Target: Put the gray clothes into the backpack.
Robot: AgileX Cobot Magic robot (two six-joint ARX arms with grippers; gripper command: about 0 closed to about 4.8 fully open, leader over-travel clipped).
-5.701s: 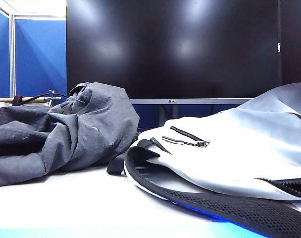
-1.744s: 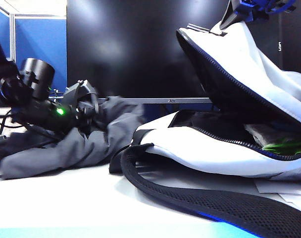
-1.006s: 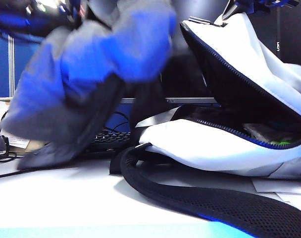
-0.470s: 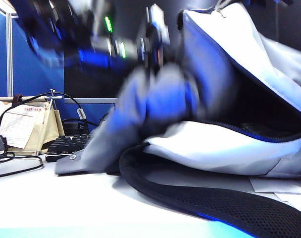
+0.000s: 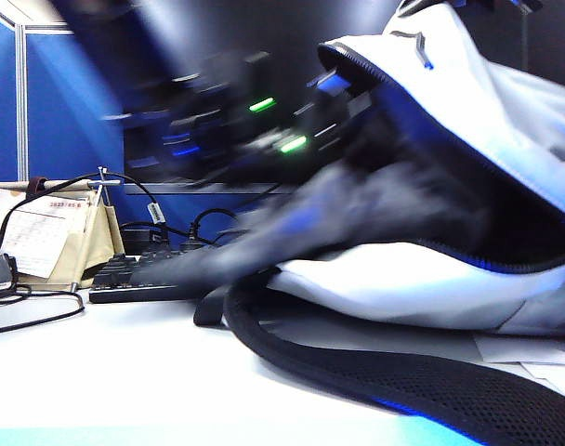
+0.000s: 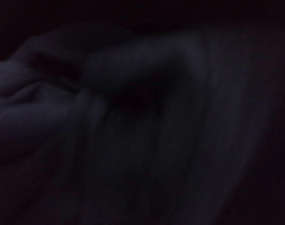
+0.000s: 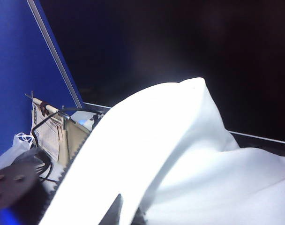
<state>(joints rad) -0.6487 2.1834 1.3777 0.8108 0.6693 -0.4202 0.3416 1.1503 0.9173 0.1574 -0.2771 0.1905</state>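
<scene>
Left end effector [image 5: 352, 139] blurred, closed in gray clothes [image 5: 375, 218] at backpack [image 5: 450, 279] mouth; right end effector unseen, closed

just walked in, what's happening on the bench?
The left arm is pushing the dark slate-gray ribbed garment into the mouth of the big pale gray-white fabric backpack; its tool is hidden by blur and cloth. Part of the garment trails out over the table. The right tool, out of frame, appears to hold the backpack's top flap up so the opening gapes.
</scene>
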